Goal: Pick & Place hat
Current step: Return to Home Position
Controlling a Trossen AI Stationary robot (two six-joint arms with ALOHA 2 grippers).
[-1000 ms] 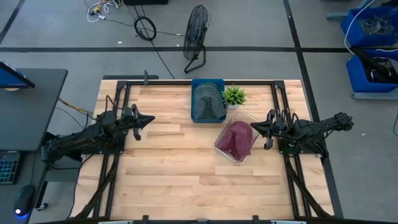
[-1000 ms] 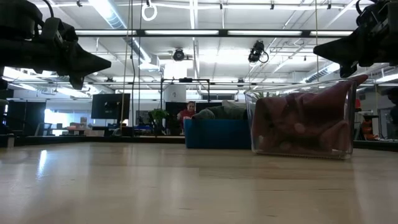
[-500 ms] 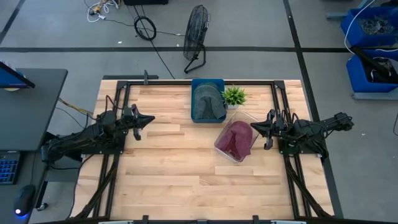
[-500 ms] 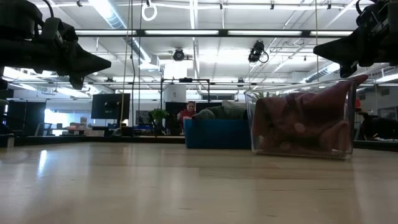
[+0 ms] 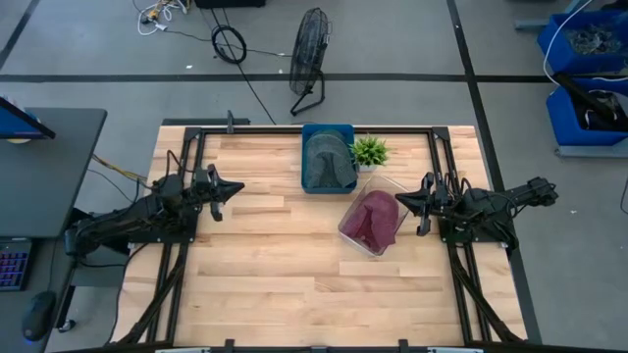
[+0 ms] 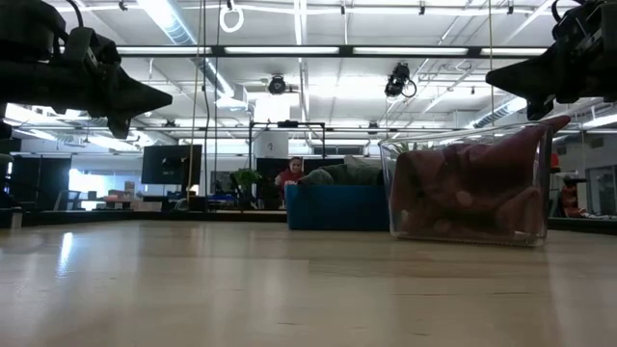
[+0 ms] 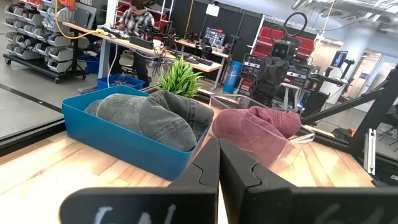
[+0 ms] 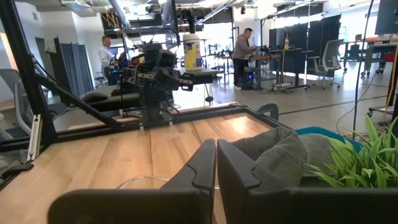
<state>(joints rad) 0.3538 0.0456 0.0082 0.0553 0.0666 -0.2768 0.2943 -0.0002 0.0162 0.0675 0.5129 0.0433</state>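
Nothing on the table has moved in the last 1 second: both arms, both bins and the caps lie exactly as before. Seen from above, the left gripper (image 5: 235,186) sits at the 9 o'clock side of the table (image 5: 285,284), its arm stretched low and level, fingers pressed together on nothing and pointing toward 3 o'clock. The right gripper (image 5: 400,199) mirrors it at the 3 o'clock side, fingers also pressed together and empty, pointing toward 9 o'clock. The grey-black cap (image 5: 328,165) rests in the blue bin (image 5: 329,126) at the table's 12 o'clock edge, that bin's long axis running 12 to 6, with a small plant (image 5: 369,150) just beside it at 3 o'clock. The red caps (image 5: 373,221) fill the transparent bin (image 5: 391,182), whose long axis runs roughly 1 to 7. This bin lies at 9 o'clock from the right gripper, just beside its tips, so the right arm is much the nearer; the left is well apart from both bins. With every cap binned, the sorting looks finished. Any further retreat by the right arm should probably run toward 3 o'clock, away from the bin's wall.
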